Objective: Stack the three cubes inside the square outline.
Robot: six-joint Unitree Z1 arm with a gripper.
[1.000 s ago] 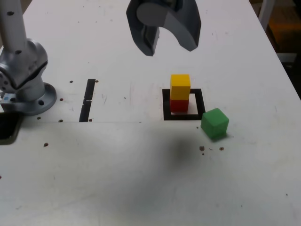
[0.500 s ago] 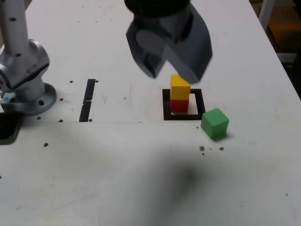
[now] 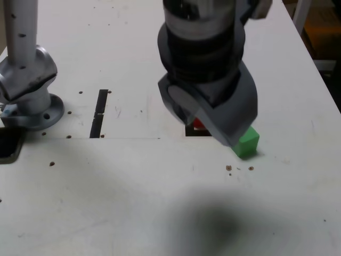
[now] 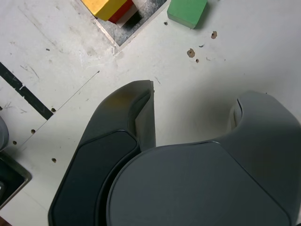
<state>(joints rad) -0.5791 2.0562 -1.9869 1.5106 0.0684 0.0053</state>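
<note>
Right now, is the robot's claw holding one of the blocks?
No, it holds nothing. The gripper has its fingers spread apart with only bare table between them. The green cube sits on the table beside the yellow cube, untouched.

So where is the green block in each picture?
Exterior view: the green block peeks out from behind the open claw, toward that view's right.
Wrist view: the green block sits at the picture's edge, beyond the claw's tips.
Shared landmark: the brown specks on the table beside it.
</note>
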